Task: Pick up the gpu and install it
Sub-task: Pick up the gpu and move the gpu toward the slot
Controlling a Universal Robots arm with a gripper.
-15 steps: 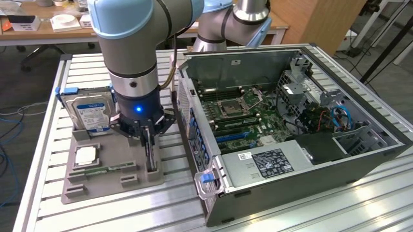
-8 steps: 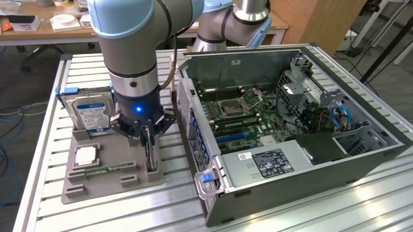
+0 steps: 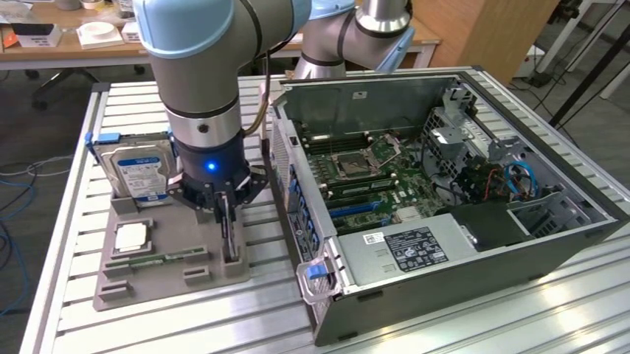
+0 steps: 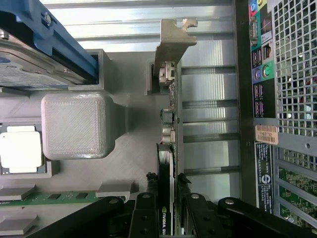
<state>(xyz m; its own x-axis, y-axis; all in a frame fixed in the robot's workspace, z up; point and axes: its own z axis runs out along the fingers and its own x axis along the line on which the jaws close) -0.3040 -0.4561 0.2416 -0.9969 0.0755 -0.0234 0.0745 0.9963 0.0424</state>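
The gpu [image 3: 229, 234] is a thin dark card standing on edge in a slot of the grey holder [image 3: 158, 284], at the exterior view's left of the open computer case [image 3: 551, 243]. My gripper [image 3: 226, 215] reaches straight down over it. In the wrist view the gpu [image 4: 168, 124] runs away from me, with its silvery bracket [image 4: 173, 39] at the far end. My gripper [image 4: 166, 177] has its black fingers [image 4: 149, 181] pressed on both faces of the card, which still sits in the holder.
The holder also carries a silver hard drive [image 3: 138, 169] with a blue label, a CPU [image 3: 131, 237] and a green memory stick [image 3: 162, 258]. The case's rear panel [image 4: 262, 99] stands close beside the card. The motherboard [image 3: 374, 184] lies exposed inside the case.
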